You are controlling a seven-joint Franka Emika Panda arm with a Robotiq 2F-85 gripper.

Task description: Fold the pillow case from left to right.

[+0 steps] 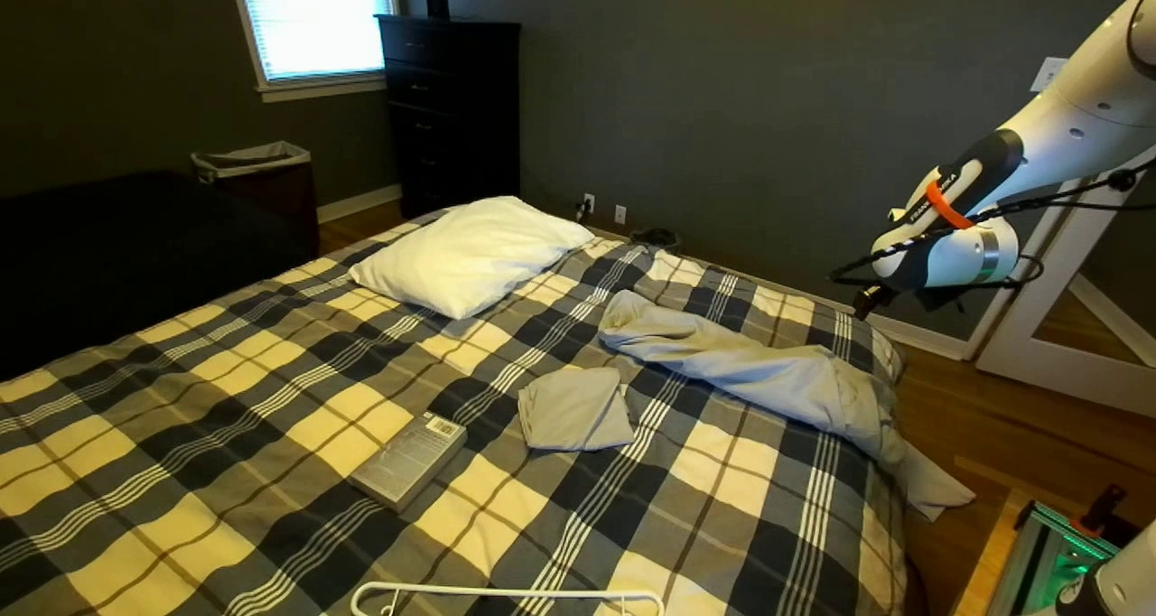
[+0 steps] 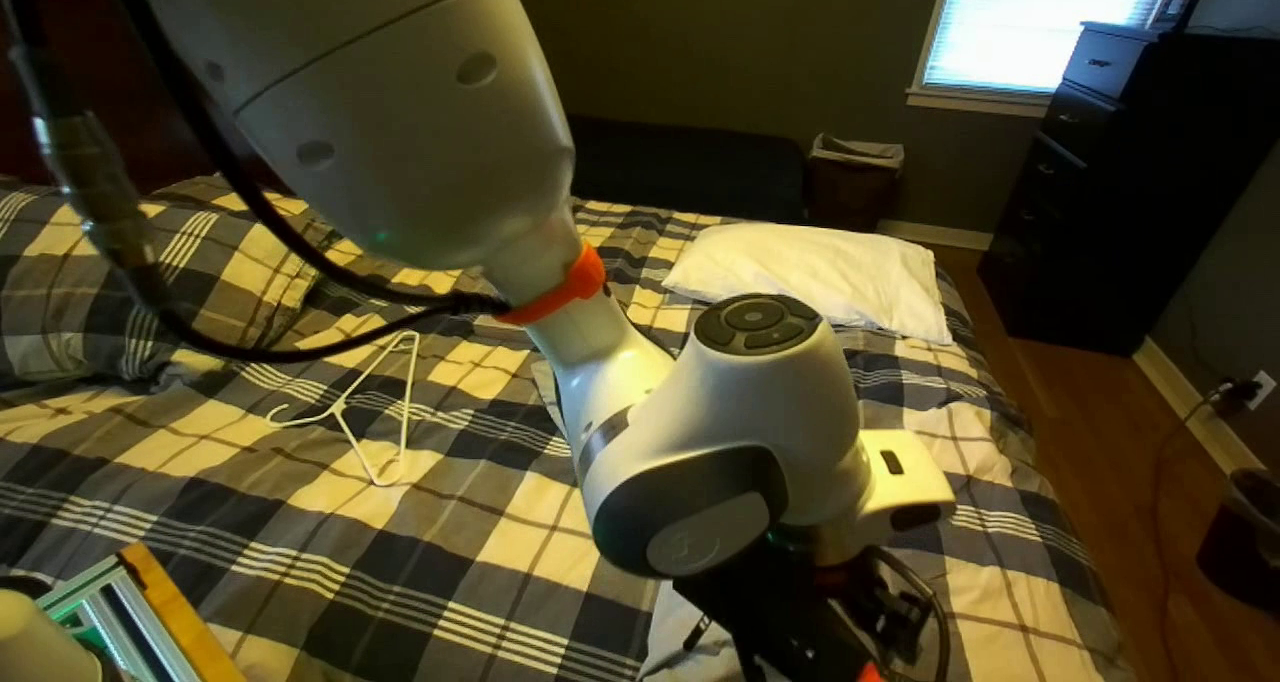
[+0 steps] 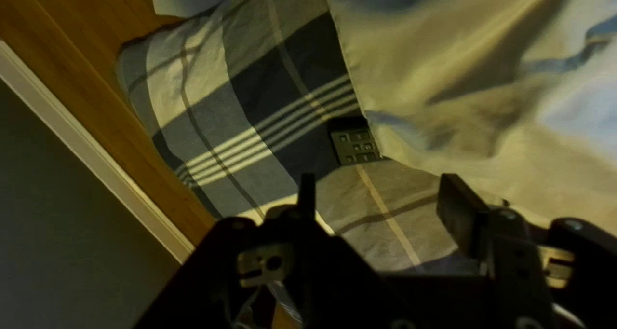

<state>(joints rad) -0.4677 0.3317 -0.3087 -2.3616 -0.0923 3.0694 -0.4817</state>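
While your Robotiq gripper stands spread and empty, the pillow case lies right of it in your wrist view, long axis crossing the plaid bedspread, one end overhanging.

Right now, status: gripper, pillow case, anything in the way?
Gripper open, empty. Pillow case rumpled, ungrasped. Dark remote-like object at its edge, possibly in the way.

Blind-covered window glows bright; tall black chest of drawers stands beside it; dark grey wall; pale baseboard; wooden floor; lined bin; plaid-covered bed.
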